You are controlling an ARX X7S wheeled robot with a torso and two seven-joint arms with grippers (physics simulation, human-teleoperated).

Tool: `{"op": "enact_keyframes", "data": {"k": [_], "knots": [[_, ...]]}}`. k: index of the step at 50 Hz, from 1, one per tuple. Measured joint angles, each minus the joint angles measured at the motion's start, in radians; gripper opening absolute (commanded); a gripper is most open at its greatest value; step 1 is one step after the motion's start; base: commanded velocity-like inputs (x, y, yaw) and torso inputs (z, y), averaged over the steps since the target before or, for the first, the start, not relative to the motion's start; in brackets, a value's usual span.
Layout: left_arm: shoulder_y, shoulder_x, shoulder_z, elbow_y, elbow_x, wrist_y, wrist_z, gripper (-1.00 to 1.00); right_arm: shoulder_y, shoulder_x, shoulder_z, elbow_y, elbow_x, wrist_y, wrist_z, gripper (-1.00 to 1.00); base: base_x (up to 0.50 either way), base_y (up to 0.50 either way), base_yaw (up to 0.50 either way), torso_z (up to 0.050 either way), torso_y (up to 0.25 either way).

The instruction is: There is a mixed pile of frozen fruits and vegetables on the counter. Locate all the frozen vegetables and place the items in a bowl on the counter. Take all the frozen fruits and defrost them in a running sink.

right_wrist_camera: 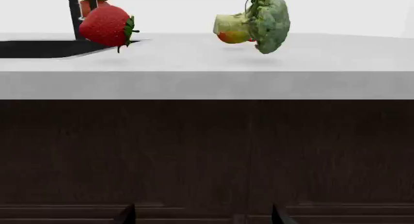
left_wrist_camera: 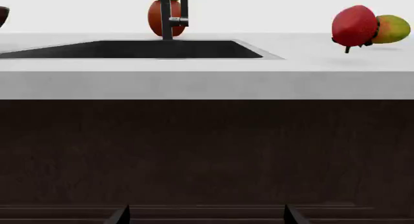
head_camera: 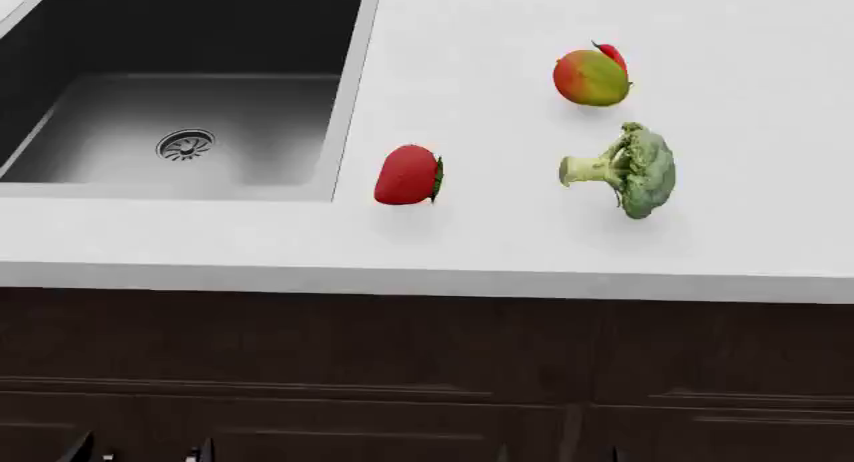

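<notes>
Grippers just in sight at the bottom edge, fingertips wide apart: both open. Nearest on the white counter (head_camera: pixel 441 252): red strawberry (head_camera: pixel 407 175), just right of the steel sink (head_camera: pixel 350 92). Right of it, green broccoli (head_camera: pixel 627 168), pale stalk pointing left. Farther: blushed mango (head_camera: pixel 589 77), chili (head_camera: pixel 611 53) mostly hidden behind it.

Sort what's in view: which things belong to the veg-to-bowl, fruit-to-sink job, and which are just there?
Job:
strawberry
mango
chili, mostly hidden behind the mango
broccoli
sink
faucet
counter
bowl, maybe the dark rim at the left wrist view's edge

Just there:
cabinets
pear-like thing behind the faucet
</notes>
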Motion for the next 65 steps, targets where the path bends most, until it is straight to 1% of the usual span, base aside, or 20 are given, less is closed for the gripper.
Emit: {"op": "enact_keyframes", "data": {"k": [3,15,33,44,50,57,65], "knots": [[-0.012,-0.006,0.000,0.012,-0.007,-0.012,-0.002,1.00,-0.012,0.003,0.011,-0.011,-0.011,0.011,0.014,1.00,0.00,0.00,0.00,0.000,0.000],[-0.002,-0.028,0.025,0.011,-0.025,-0.017,-0.033,1.00,-0.006,0.026,-0.039,-0.012,0.009,0.009,0.039,1.00,0.00,0.00,0.00,0.000,0.000],[-0.003,-0.061,0.064,0.059,-0.048,-0.080,-0.084,1.00,0.000,0.061,-0.099,-0.074,0.013,0.068,0.089,1.00,0.00,0.00,0.00,0.050,0.036],[-0.022,-0.078,0.082,0.095,-0.060,-0.121,-0.104,1.00,0.019,0.075,-0.119,-0.123,0.031,0.120,0.104,1.00,0.01,-0.50,0.00,0.050,0.042],[-0.052,-0.085,0.087,0.134,-0.072,-0.170,-0.115,1.00,0.049,0.086,-0.125,-0.167,0.038,0.176,0.114,1.00,0.01,-0.50,0.00,0.050,0.042],[-0.101,-0.093,0.094,0.202,-0.092,-0.260,-0.126,1.00,0.096,0.099,-0.139,-0.219,0.037,0.251,0.123,1.00,0.01,-0.50,0.00,0.050,0.042],[-0.231,-0.107,0.100,0.282,-0.123,-0.433,-0.131,1.00,0.198,0.111,-0.158,-0.270,0.022,0.374,0.138,1.00,0.00,-0.08,0.00,0.050,0.042]]}}
